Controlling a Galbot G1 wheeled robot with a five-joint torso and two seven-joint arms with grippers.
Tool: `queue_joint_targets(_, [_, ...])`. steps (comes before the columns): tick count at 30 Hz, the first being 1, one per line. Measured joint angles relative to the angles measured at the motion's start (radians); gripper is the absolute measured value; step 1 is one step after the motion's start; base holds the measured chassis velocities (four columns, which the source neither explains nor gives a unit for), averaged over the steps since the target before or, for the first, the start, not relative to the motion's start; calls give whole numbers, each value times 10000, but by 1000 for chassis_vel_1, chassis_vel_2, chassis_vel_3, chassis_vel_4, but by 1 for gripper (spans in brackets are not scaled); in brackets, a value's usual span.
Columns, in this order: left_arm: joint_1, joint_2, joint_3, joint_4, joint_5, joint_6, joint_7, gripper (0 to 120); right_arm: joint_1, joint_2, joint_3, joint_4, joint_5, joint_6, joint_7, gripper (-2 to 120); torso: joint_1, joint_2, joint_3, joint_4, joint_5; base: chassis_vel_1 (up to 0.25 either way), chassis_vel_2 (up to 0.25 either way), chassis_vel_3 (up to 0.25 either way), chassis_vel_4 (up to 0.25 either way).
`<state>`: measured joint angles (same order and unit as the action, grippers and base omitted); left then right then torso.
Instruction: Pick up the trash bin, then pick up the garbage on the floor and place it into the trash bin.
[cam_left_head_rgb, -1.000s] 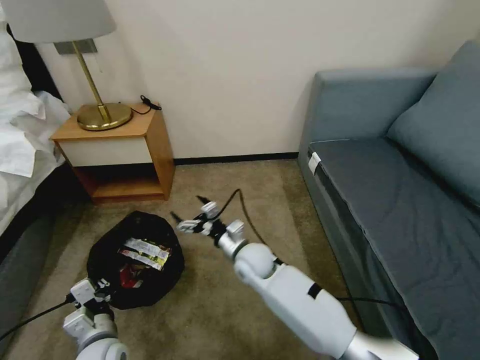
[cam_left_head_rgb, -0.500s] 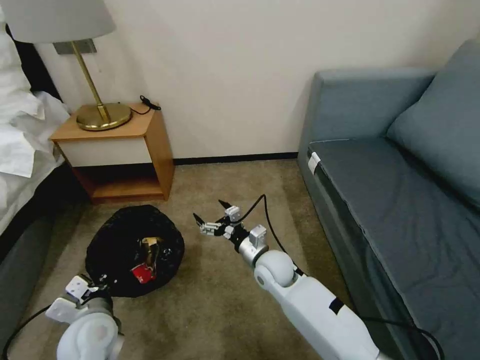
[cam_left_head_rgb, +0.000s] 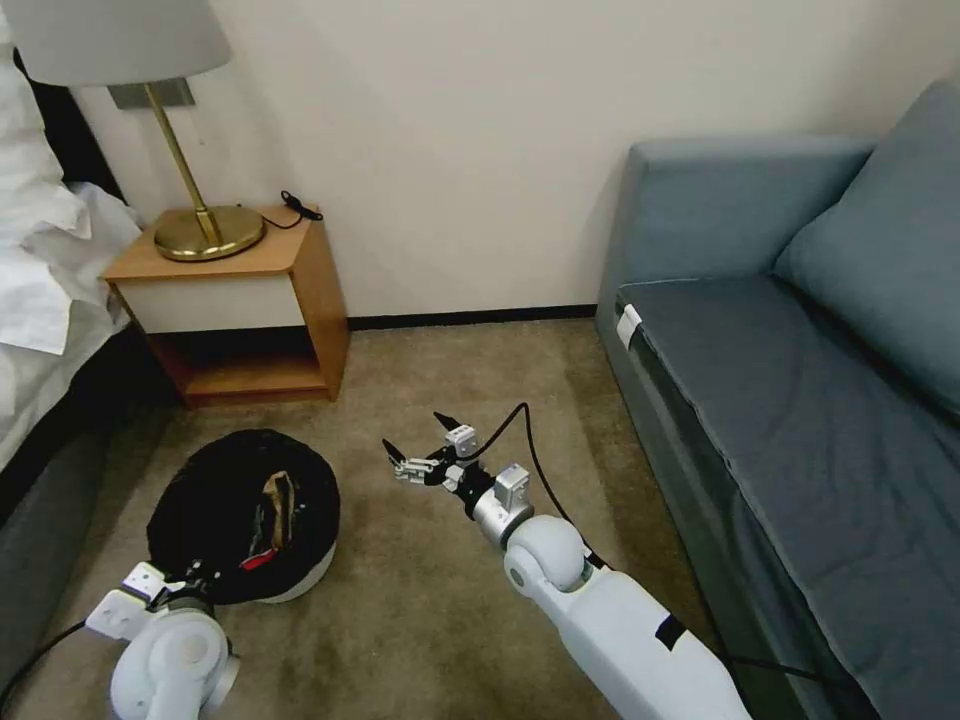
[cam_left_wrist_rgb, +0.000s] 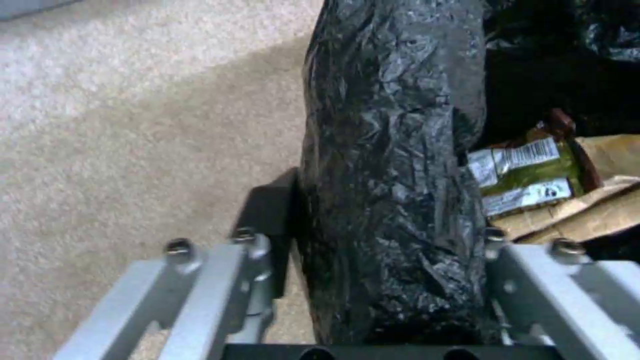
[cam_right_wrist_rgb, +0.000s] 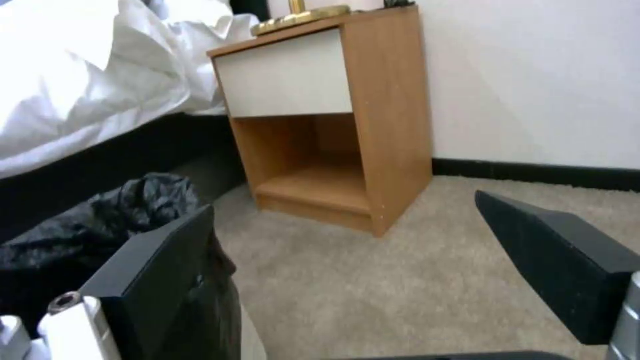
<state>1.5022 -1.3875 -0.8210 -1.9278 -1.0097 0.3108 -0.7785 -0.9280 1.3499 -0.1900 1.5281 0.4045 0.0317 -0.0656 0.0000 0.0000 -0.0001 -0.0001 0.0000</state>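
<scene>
The trash bin (cam_left_head_rgb: 300, 585), white with a black bag (cam_left_head_rgb: 210, 500) draped over its rim, is at the left on the carpet and leans a little. My left gripper (cam_left_head_rgb: 195, 578) is opening at its near rim; in the left wrist view the bag-covered rim (cam_left_wrist_rgb: 393, 165) sits between my left gripper's (cam_left_wrist_rgb: 390, 225) fingers. Garbage lies inside: a tan wrapper (cam_left_head_rgb: 277, 498), a red packet (cam_left_head_rgb: 262, 556), and a green-and-white wrapper (cam_left_wrist_rgb: 527, 175). My right gripper (cam_left_head_rgb: 420, 445) hangs open and empty over the carpet, right of the bin, its black fingers (cam_right_wrist_rgb: 167, 270) spread wide.
A wooden nightstand (cam_left_head_rgb: 250, 300) with a brass lamp (cam_left_head_rgb: 205, 230) stands behind the bin against the wall. A bed with white sheets (cam_left_head_rgb: 40, 280) lies along the left. A blue-grey sofa (cam_left_head_rgb: 800, 380) takes up the right side. Bare carpet (cam_left_head_rgb: 450, 370) lies between them.
The bin has swung from tipped toward me to more upright, its white side now showing. My left arm dropped lower. My right gripper drew back to the right, away from the bin's rim.
</scene>
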Motion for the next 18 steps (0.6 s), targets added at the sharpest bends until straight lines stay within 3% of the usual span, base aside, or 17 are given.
queue_joint_targets(8, [161,134,-2,-202,832,-378,248,66,-320,-83,145,393,-126,-130,50,100,0,0,0,0,-1,0,0,0,0])
queue_joint_targets(12, [516,263,-125,-613,1281,-614,426,86,-552,-206,433,770,-161,-156,73,100,0,0,0,2,0,0,0,0,0])
queue_joint_targets(18, [1036,453,-367,-1075,1787,-957,1014,99,-948,-445,874,1203,-266,31,-38,100,0,0,0,1,0,0,0,0,0])
